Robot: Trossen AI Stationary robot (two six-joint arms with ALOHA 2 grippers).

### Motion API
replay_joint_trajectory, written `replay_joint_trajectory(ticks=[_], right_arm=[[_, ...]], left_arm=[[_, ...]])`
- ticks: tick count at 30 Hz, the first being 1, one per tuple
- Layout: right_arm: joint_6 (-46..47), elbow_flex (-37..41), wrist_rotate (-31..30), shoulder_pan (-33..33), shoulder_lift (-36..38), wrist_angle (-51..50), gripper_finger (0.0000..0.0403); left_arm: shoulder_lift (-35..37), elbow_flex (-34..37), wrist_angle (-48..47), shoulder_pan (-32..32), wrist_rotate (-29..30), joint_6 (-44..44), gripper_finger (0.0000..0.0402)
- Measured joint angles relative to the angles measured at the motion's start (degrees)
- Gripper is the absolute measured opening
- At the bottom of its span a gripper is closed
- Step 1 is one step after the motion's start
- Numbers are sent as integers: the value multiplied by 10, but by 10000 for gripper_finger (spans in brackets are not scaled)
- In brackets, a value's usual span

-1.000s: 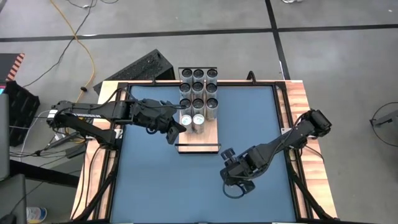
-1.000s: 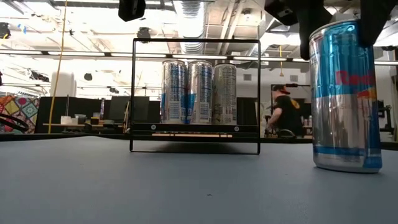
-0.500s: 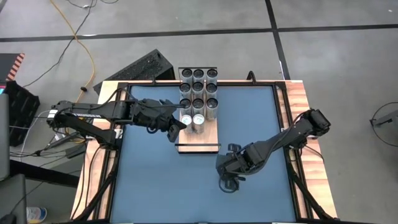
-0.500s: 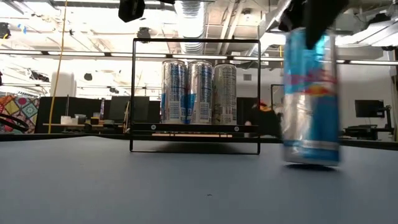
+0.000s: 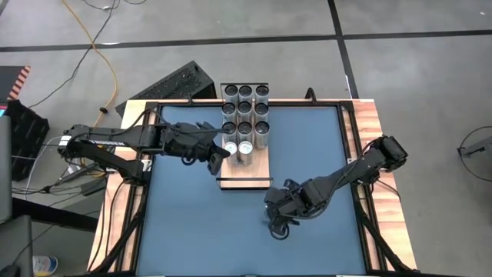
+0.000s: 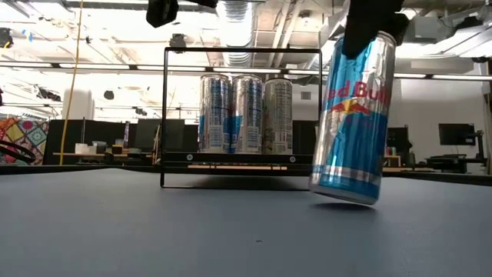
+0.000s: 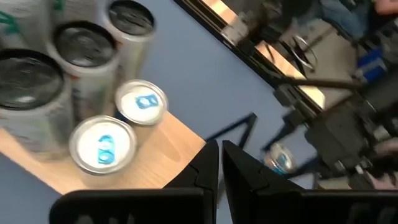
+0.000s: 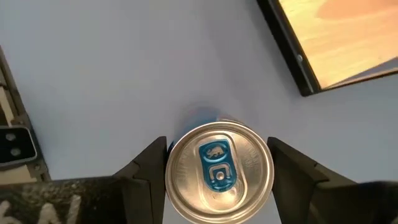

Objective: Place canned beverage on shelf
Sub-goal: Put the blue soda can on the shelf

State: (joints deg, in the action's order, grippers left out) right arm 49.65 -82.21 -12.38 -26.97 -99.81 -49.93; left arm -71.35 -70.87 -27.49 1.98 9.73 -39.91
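Note:
A blue and silver canned beverage (image 6: 355, 123) hangs tilted over the blue table, right of the shelf's near end, with my right gripper (image 5: 278, 219) shut on its top. The shelf (image 5: 246, 171) is a light-wood board with black end rails, lying at the table's far middle. Several cans (image 5: 244, 115) stand on its far part; its near end is bare. My left gripper (image 5: 219, 154) is shut on nothing and hovers at the shelf's left side, beside two cans with blue tabs (image 7: 102, 143). My right gripper pinches the can's upper wall just under the rim (image 8: 171, 167) between its two fingers (image 8: 144, 171), one on each side. The fingers come steeply from above. The can hangs below them, tilted, its base just clear of the table.
Wooden strips (image 5: 369, 154) edge the table on both sides. The shelf's near black rail (image 6: 242, 50) stands as an upright frame across the board's end. Open blue surface (image 5: 215, 238) lies toward the near edge. A dark wedge-shaped box sits beyond the far left corner.
My right gripper has rolled about its wrist and shifted a little toward the table's left. The can stood upright on the table. It is now tipped, clear of the surface and closer to the shelf's near end.

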Motion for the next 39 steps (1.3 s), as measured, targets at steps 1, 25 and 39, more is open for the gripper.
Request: replay_joint_trajectory(ticks=[1, 25, 39], right_arm=[[8, 0, 0, 1, 0, 0, 207], [43, -66, -27, -2, 2, -215, 207], [13, -67, -63, 51, 2, -299, 207]], left_arm=[[0, 0, 0, 0, 13, -6, 7], [0, 0, 16, 0, 100, -68, 7], [0, 0, 16, -2, 146, -110, 7]])
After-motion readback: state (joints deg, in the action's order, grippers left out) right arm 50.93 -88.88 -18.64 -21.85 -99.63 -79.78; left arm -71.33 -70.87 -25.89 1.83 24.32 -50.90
